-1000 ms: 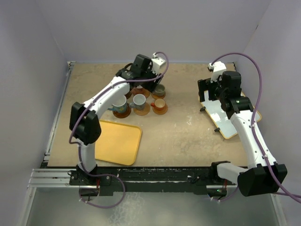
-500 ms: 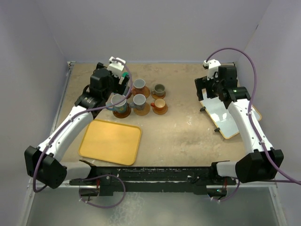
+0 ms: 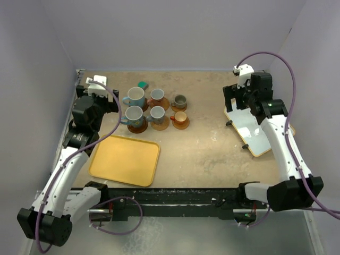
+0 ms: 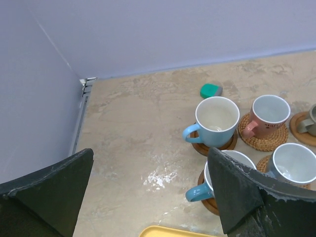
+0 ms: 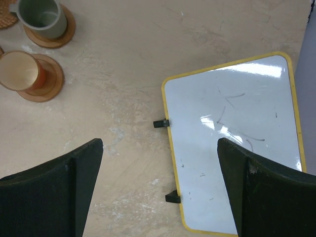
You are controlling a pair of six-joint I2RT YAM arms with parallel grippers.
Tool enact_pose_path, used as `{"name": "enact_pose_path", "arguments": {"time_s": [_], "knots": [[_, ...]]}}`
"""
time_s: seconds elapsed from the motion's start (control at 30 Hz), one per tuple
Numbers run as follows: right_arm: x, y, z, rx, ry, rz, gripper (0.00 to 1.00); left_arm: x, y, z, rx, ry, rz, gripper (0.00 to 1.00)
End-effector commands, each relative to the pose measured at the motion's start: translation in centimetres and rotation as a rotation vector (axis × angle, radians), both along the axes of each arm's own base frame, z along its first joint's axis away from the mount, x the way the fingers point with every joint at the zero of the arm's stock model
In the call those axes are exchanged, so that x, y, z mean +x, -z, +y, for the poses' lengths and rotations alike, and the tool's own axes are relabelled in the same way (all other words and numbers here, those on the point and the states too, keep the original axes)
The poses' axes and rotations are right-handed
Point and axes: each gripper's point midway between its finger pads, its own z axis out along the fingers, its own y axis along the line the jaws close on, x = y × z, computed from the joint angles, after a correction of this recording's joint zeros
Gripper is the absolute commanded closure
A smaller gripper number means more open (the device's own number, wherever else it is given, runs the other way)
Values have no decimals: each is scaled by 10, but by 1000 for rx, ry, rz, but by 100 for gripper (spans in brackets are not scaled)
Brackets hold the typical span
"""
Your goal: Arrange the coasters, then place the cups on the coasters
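Six cups stand in two rows of three, each on a round brown coaster. The back row is a light blue cup (image 3: pixel 135 96) (image 4: pixel 217 118), a pale cup with a reddish handle (image 3: pixel 156 95) (image 4: pixel 269 111) and an olive cup (image 3: pixel 180 100) (image 5: pixel 42 15). In front are a second blue cup (image 3: pixel 134 114), a grey-white cup (image 3: pixel 157 113) and an orange cup (image 3: pixel 180 117) (image 5: pixel 19 69) on its coaster (image 5: pixel 49 84). My left gripper (image 3: pixel 112 103) (image 4: pixel 148 160) is open and empty, left of the cups. Over the whiteboard's edge my right gripper (image 3: pixel 236 101) (image 5: pixel 159 145) is open and empty.
A yellow tray (image 3: pixel 126 159) lies at the front left, its rim nearer the front than my left fingers. A small teal block (image 3: pixel 143 84) (image 4: pixel 211 90) sits behind the cups. A yellow-framed whiteboard (image 3: pixel 255 130) (image 5: pixel 237 133) lies at the right. Walls enclose the table.
My left arm has swung from over the cups to the left, its jaws opening. The back-left blue cup now stands uncovered on its coaster. The right arm has barely moved.
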Motion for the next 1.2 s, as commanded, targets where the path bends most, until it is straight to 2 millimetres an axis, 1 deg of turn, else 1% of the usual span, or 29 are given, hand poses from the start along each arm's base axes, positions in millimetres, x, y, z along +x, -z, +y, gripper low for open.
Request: {"name": "enact_pose_path", "arguments": {"time_s": [0.0, 0.07, 0.1, 0.17, 0.23, 0.33, 0.4, 0.53, 0.63, 0.67, 0.77, 0.8, 1.03, 1.17], "knots": [[-7, -28, 0, 75, 55, -143, 0, -11, -7, 7, -130, -6, -89, 6], [-8, -25, 1, 88, 57, -183, 0, -15, -7, 10, -156, 0, -111, 6], [-10, -24, -6, 69, 87, -198, 0, -16, -7, 11, -164, 1, -117, 6], [-13, -21, -10, 65, 105, -209, 0, -17, -5, 12, -165, 7, -116, 7], [-15, -22, -11, 70, 116, -217, 0, -16, -4, 14, -162, 0, -122, 7], [-16, -27, -15, 63, 134, -233, 0, -18, -4, 25, -180, -58, -153, 6], [-17, -29, -17, 60, 146, -247, 0, -20, -4, 28, -174, -72, -140, 6], [-19, -32, -23, 42, 166, -267, 0, -25, -7, 26, -129, -42, -114, 4], [-21, -36, -27, 11, 170, -282, 0, -26, -4, 23, -110, -21, -99, 1], [-21, -37, -27, 7, 162, -288, 0, -26, -2, 22, -105, -13, -93, 1], [-22, -38, -26, 6, 149, -296, 0, -25, 0, 20, -96, 4, -84, 8], [-23, -40, -26, 5, 146, -301, 0, -26, 0, 19, -94, 7, -85, 8], [-30, -51, -30, 2, 160, -358, 0, -27, -6, 26, -91, -30, -103, 6], [-35, -57, -33, -3, 175, -387, 0, -27, -9, 27, -86, -32, -110, 5]]}}
